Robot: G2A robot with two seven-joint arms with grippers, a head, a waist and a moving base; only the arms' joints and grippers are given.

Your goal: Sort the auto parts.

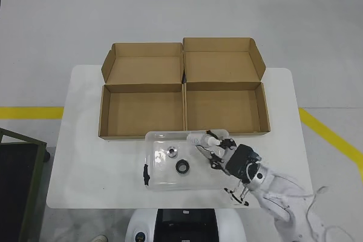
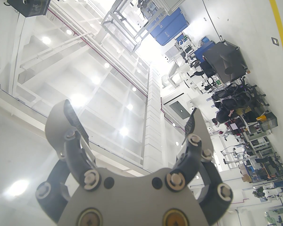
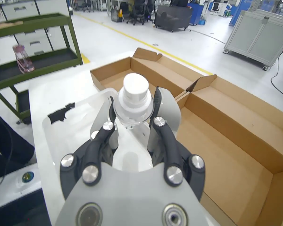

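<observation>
In the top view we see a white table (image 1: pixel 78 151) carrying a left cardboard box (image 1: pixel 142 113) and a right cardboard box (image 1: pixel 227 110), both open and touching side by side. Just on the robot's side of them sits a clear bin (image 1: pixel 163 179), with a silver round part (image 1: pixel 171 152) and a black ring (image 1: pixel 183 166) lying close together inside. The right gripper (image 1: pixel 199 143) hangs over the bin's far right corner, pinching a white cylindrical part (image 1: pixel 195 138).

In the left wrist view, the left gripper (image 2: pixel 132 116) points up towards the ceiling, its fingers spread wide apart.

In the right wrist view, we find the right gripper's fingers (image 3: pixel 159 99) pressed against both sides of the white cylindrical part (image 3: pixel 135 85). The part is held above the clear bin (image 3: pixel 68 128), and the right cardboard box (image 3: pixel 226 130) lies just beside it.
</observation>
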